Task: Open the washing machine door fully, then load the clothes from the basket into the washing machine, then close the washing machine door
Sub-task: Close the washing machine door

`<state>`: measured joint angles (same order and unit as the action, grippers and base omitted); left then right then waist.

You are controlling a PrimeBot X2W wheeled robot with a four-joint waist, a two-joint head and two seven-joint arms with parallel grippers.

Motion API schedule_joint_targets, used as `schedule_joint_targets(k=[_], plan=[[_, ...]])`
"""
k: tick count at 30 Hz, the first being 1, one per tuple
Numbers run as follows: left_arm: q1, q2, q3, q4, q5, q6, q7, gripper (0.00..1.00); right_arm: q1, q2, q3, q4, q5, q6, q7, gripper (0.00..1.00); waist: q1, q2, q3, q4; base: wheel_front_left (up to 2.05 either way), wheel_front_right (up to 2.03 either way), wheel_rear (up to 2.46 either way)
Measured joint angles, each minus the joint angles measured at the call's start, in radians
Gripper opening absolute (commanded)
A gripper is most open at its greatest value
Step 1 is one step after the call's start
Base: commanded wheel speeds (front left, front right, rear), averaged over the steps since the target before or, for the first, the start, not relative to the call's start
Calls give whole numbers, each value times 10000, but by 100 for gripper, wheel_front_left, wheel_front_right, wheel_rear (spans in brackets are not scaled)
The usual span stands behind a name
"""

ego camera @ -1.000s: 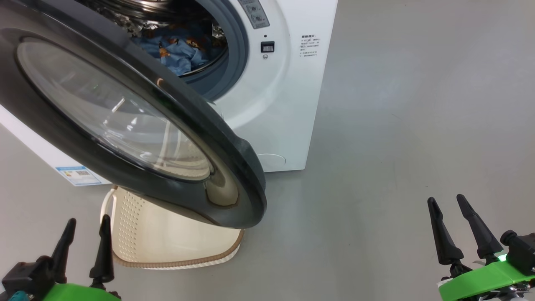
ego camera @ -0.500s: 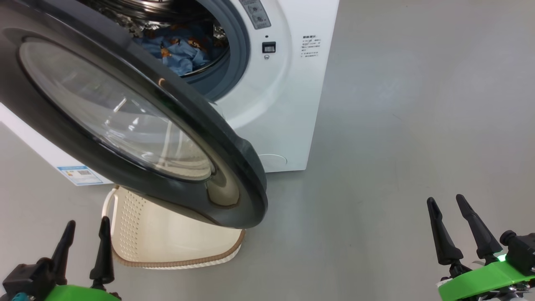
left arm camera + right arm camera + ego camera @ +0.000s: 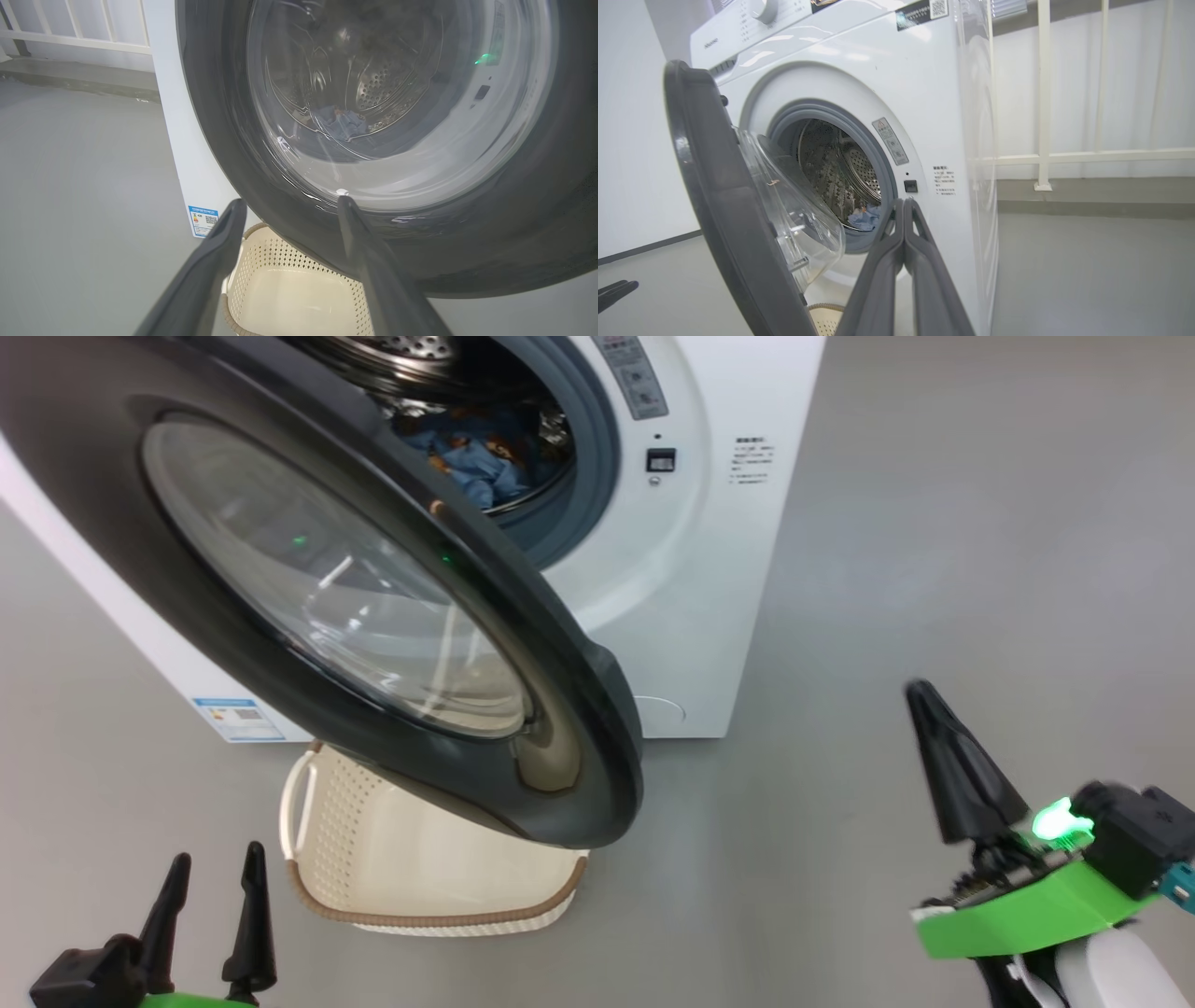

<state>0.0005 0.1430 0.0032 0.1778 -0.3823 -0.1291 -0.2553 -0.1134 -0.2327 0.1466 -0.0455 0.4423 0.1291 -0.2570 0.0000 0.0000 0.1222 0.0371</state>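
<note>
The washing machine door (image 3: pixel 579 728) stands swung out toward us on its left-hand hinge. Its glossy black ring and clear glass bowl hang over the basket (image 3: pixel 439 921), which sits on the grey floor (image 3: pixel 887 616) just in front of the washing machine (image 3: pixel 709 569). Past the door's far edge we see the clothes (image 3: pixel 476 462), light blue with orange figures, lying low in the perforated steel drum (image 3: pixel 411 355) inside the blue-grey gasket (image 3: pixel 597 457). A small blue label (image 3: pixel 238 719) marks the lower left corner of the machine's front panel near the floor. Our left tool (image 3: pixel 217 854) hovers at the near left with its two dark fingers spread wide and holding nothing, pointed toward the door's lower rim, just near of the basket. Our right tool (image 3: pixel 924 695) stands at the near right, well apart from the machine, its fingers pressed together with nothing between them and a green light (image 3: pixel 1060 821) glowing at its base. A white railing (image 3: pixel 1043 93) runs along the wall to the machine's right.
</note>
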Motion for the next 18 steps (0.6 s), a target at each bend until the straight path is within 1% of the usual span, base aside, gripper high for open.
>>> schedule_joint_targets(k=[1,2,4,9,13,14,18], plan=[[10,-15,2,-6,0,0,0,100,-139,-25,207,-224,0,0,0,0,0,0,-28,59,0,0,0],[12,-23,0,-35,0,0,0,100,-397,-69,639,-633,0,0,0,0,0,0,-75,171,0,0,0],[13,-44,12,-42,2,0,0,100,-668,-113,1099,-1012,0,0,0,0,0,0,-112,281,0,0,0],[46,-155,-12,-102,6,0,0,100,-1175,-176,2286,-1597,2,0,-2,0,0,0,-167,550,0,0,0],[53,-180,-63,-111,65,0,0,100,-1393,-259,3413,-1651,4,0,-2,0,0,0,-145,745,0,0,0],[53,-180,-63,-111,65,0,0,100,-1393,-259,3413,-1651,4,0,-2,0,0,0,-145,745,0,0,0],[48,-194,-119,-111,73,0,0,100,-1569,-301,4370,-1331,50,0,-2,0,0,0,-57,915,0,0,0]])
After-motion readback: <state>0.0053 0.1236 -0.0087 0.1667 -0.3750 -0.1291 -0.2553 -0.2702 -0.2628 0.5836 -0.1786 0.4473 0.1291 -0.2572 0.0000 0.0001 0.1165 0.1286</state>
